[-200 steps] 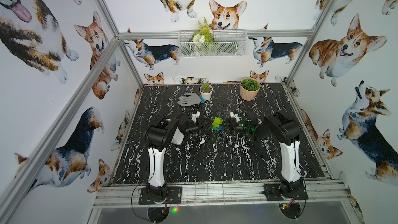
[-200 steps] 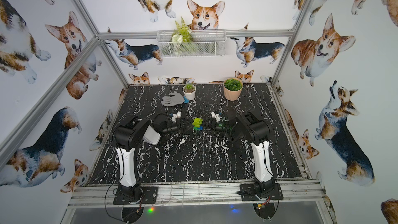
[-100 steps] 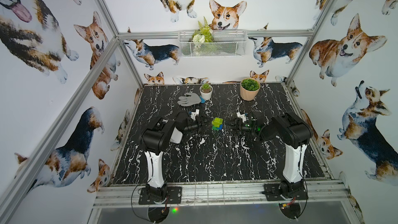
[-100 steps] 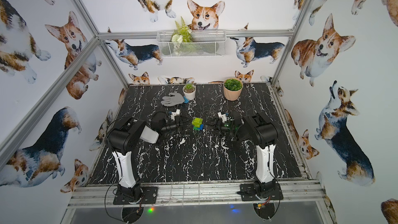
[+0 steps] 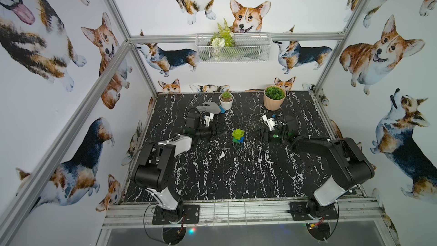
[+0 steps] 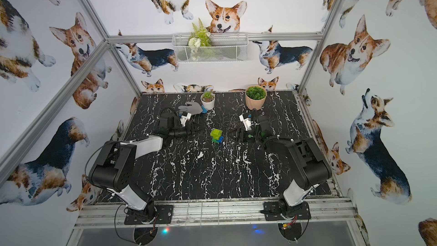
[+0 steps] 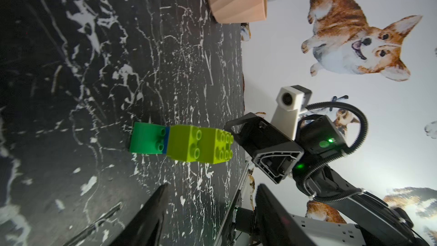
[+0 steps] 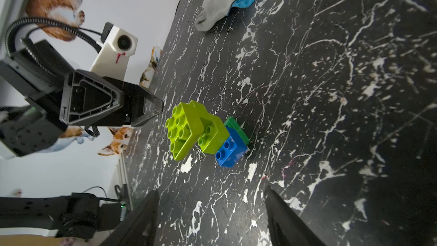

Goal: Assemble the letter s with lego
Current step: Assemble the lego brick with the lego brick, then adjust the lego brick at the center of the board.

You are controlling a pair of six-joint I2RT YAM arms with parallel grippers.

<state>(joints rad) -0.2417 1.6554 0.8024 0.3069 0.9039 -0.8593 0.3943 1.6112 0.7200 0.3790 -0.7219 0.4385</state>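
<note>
The lego letter s (image 5: 238, 135) (image 6: 216, 135) stands free on the black marble table, midway between my two arms. Lime-green bricks (image 8: 186, 128) form its upper part, and a blue brick (image 8: 230, 152) and a dark green brick (image 7: 146, 139) sit at its base. In both top views my left gripper (image 5: 220, 132) (image 6: 199, 129) is a short way to its left, open and empty. My right gripper (image 5: 262, 135) (image 6: 237, 136) is a short way to its right, also open and empty. Each wrist view shows its own gripper (image 7: 212, 186) (image 8: 211, 189) spread wide, with bare table before the cluster.
A grey glove (image 5: 210, 108) lies behind my left gripper, next to a small white plant pot (image 5: 226, 100). A terracotta plant pot (image 5: 274, 98) stands at the back right. A wire basket (image 5: 233, 47) hangs on the back wall. Metal frame rails edge the table.
Both grippers have opened wider and drawn back sideways from the lego cluster, left arm to the left, right arm to the right. The cluster now stands alone on the table.
</note>
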